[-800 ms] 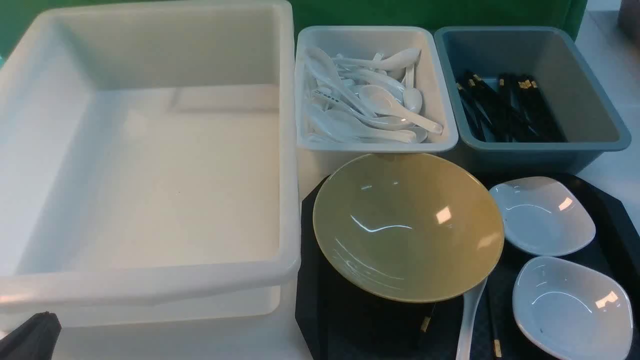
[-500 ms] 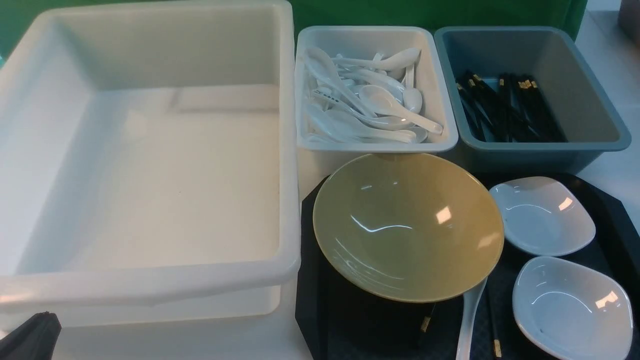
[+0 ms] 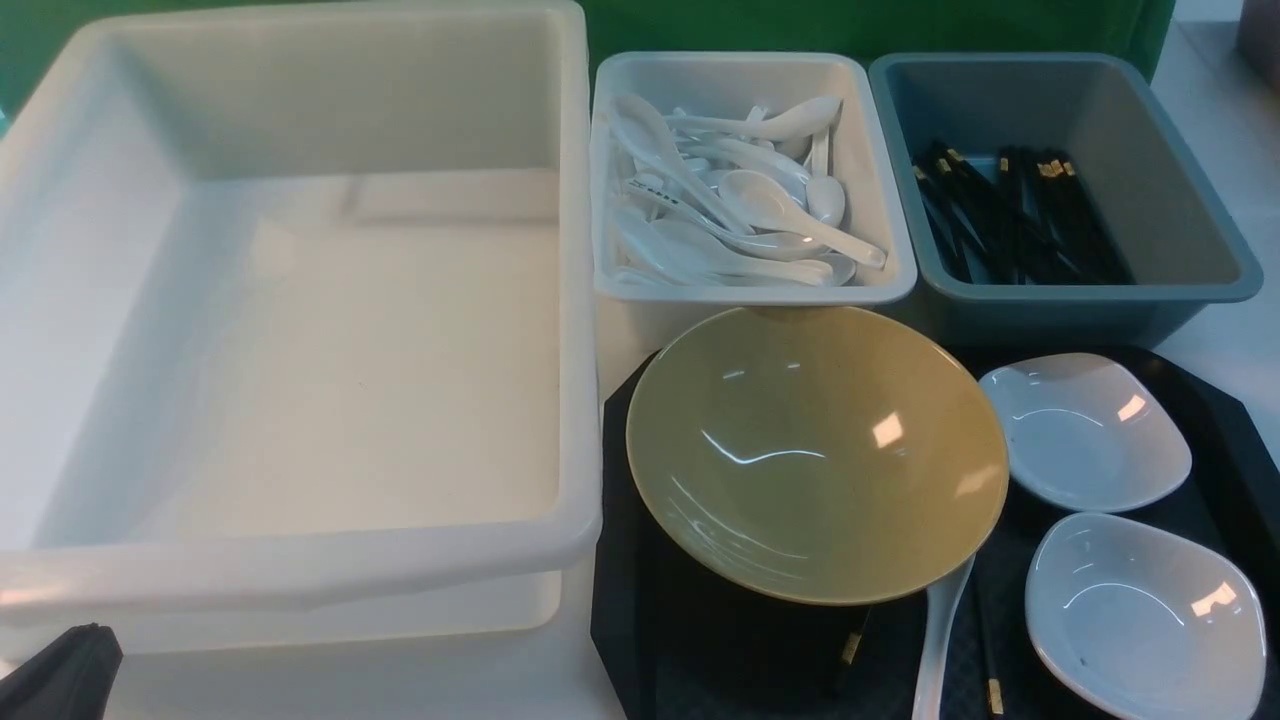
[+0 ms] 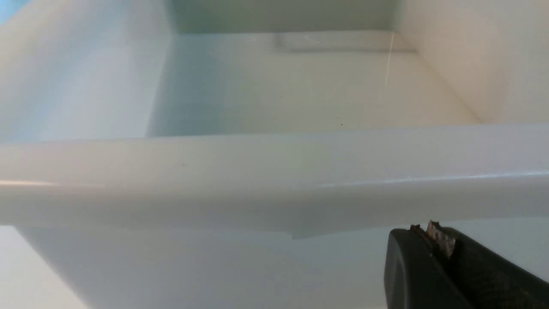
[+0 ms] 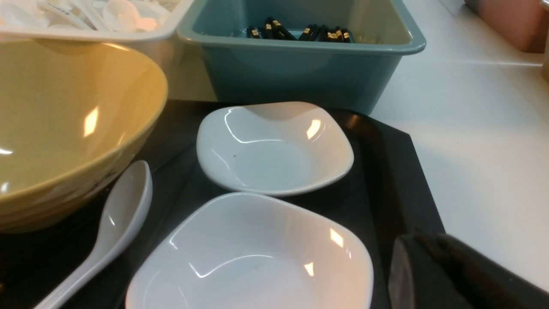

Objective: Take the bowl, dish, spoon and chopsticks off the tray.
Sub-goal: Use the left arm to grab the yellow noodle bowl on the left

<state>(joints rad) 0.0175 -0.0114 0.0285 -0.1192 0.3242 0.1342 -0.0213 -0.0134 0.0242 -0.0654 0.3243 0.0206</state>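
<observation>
A white desk point(image 5: 472, 128) under a green backdrop point(image 3: 850, 25) carries everything. We take the bowl point(image 3: 815, 455) as our mark. It stands on the black tray point(image 3: 620, 600). The spoon point(image 3: 940, 640) pokes out from under its near rim, and the chopsticks point(image 3: 988, 655) lie there too, partly hidden beneath it. Two white dishes sit right of the bowl, one farther point(image 3: 1085, 430) and one nearer point(image 3: 1145, 615). Beyond the bowl is a spoon bin point(image 3: 750, 292), beyond and right a grey-blue bin point(image 3: 1090, 292) of chopsticks, and left a large white bin point(image 3: 300, 570).

Nothing is off the tray yet, so we judge the first pick is the step in hand. The left claw point(image 4: 433, 240) is pressed together on nothing, low and far left of the bowl, by the large bin's near wall. The right claw point(image 5: 429, 257) shows a small gap and pinches nothing, right of the bowl beside the nearer dish.

Either claw must spread before it can grasp. We expect the glossy rims to be slippery, and lifting the bowl would uncover the chopsticks.
</observation>
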